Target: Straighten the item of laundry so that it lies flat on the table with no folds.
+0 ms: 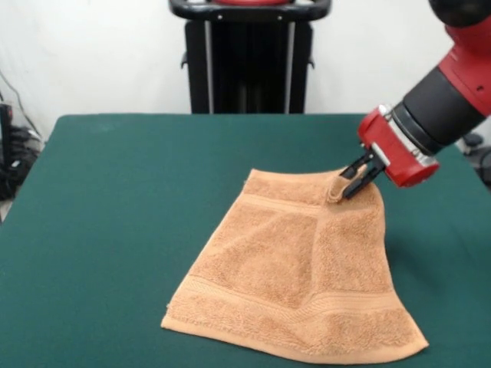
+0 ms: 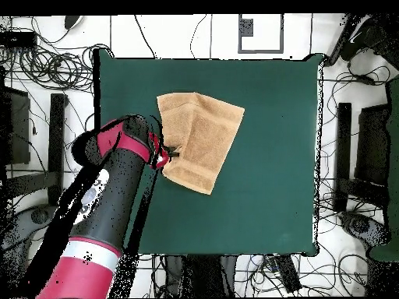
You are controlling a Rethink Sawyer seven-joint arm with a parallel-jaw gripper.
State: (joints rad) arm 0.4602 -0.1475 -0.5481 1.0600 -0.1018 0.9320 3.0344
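The orange-tan terry towel (image 1: 295, 272) lies spread on the dark green table (image 1: 115, 207), right of centre in the front view, with band stripes near its near and far edges. Its far right corner is bunched and lifted slightly. My gripper (image 1: 354, 178) comes in from the upper right and is shut on that far right corner. In the overhead view the towel (image 2: 199, 136) lies left of the table's centre (image 2: 273, 179), and the gripper (image 2: 170, 153) pinches its left edge. The rest of the towel looks mostly flat with a slanted outline.
The robot's black pedestal (image 1: 249, 54) stands behind the table's far edge. Cables and equipment (image 2: 47, 70) lie on the floor around the table. The red and black arm (image 2: 109, 202) crosses the table's left edge in the overhead view.
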